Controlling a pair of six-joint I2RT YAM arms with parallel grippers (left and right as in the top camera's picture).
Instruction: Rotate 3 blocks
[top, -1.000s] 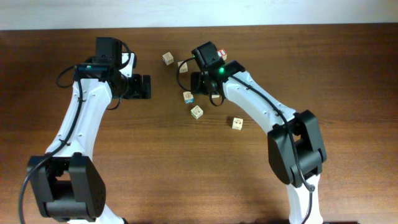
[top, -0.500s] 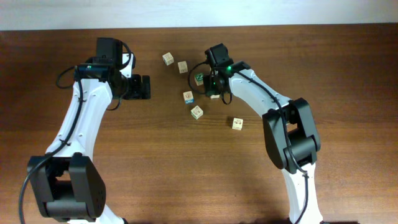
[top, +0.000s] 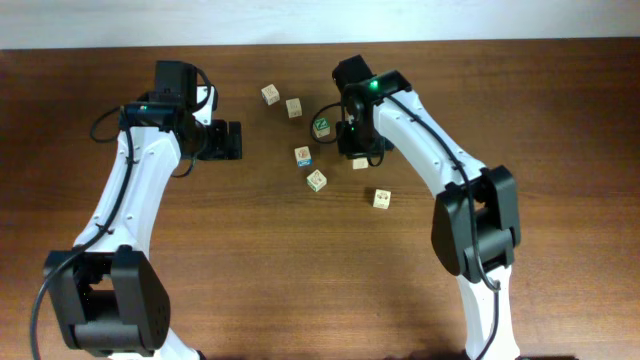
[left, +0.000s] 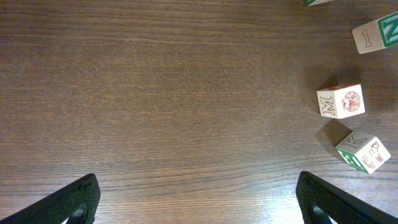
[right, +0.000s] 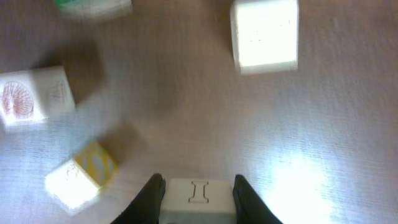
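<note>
- My left end effector (left: 198, 179) hangs over bare table (top: 560, 120) on the left; its fingers (left: 71, 202) stand spread wide with nothing between them.
- Its wrist view shows a cube marked M with a shell picture (left: 341, 101) at the right edge; a K cube (left: 362, 152) lies tilted just below it, close but apart; both are well clear of the fingers.
- In the overhead view, two pale cubes (top: 270, 94) (top: 294, 107) sit near each other towards the far edge, to the right of that end effector.
- The blue-faced block (top: 303, 156) rests near the table's middle; the tan-faced block (top: 316, 180) lies just in front of it, not touching.
- The green-letter cube (top: 322, 126) stands beside my right arm's wrist, apart from the others.
- My right end effector (right: 198, 180) is raised above the table; its fingers (right: 152, 196) are pressed against opposite sides of the I block (right: 198, 205), pinching it; the letter I faces up.
- The I block is lifted off the table.
- A lone block (top: 381, 198) sits to the right and nearer the front, well apart from the rest.
- The right wrist view is blurred; print on the neighbouring cubes there is unreadable.
</note>
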